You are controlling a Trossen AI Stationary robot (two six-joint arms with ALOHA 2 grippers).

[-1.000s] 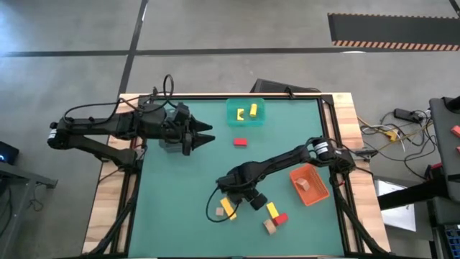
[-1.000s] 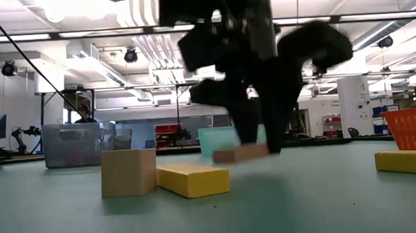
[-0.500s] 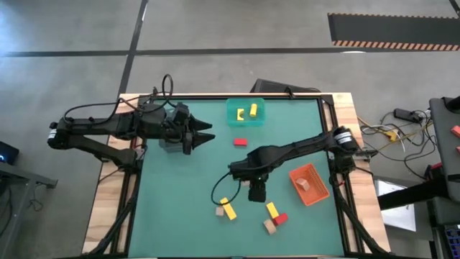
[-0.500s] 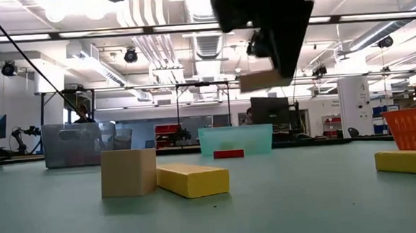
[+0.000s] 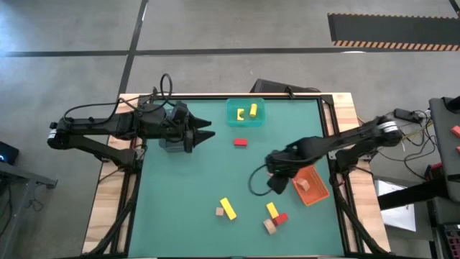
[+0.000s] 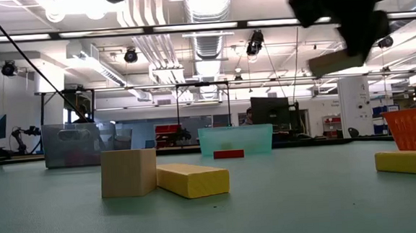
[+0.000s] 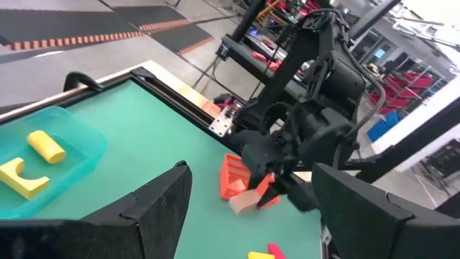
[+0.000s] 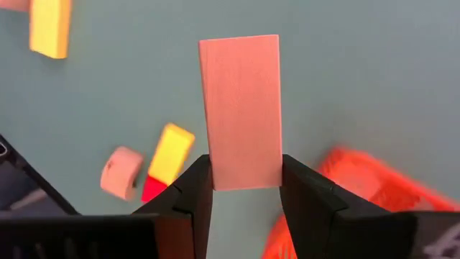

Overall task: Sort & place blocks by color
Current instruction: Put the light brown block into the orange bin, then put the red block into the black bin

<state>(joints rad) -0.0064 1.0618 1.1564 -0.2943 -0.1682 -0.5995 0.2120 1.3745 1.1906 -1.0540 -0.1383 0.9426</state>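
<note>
The right gripper [image 5: 279, 183] hung above the green surface [image 5: 187, 194], just beside the orange bin [image 5: 310, 185], its fingers [image 8: 188, 193] clenched on a tan bar [image 8: 241, 111]; in the low view that bar [image 6: 335, 62] sat high in the air, tilted, under the dark gripper [image 6: 346, 10]; from the left wrist it showed as a pale block [image 7: 245, 202] in front of the orange bin [image 7: 231, 173].

The left gripper [image 5: 203, 134] waited at the surface's far left side, just beside the grey bin [image 5: 170, 145], its fingers [image 7: 154, 205] spread wide and holding nothing.

The teal bin [image 5: 246, 112] stood at the far edge with two yellow blocks [image 5: 253, 110] in it; a red block [image 5: 240, 142] lay on the surface near it, in front of it.

On the near part of the surface a tan cube [image 5: 219, 211] touched a yellow bar [image 5: 228, 208]; in the low view the cube [image 6: 128, 173] stood just left of the bar [image 6: 192, 180]; well apart to the right lay another yellow bar [image 5: 272, 209], a second red block [image 5: 281, 219] and a tan piece [image 5: 269, 226], close together.

One tan block [image 5: 305, 185] lay inside the orange bin.
</note>
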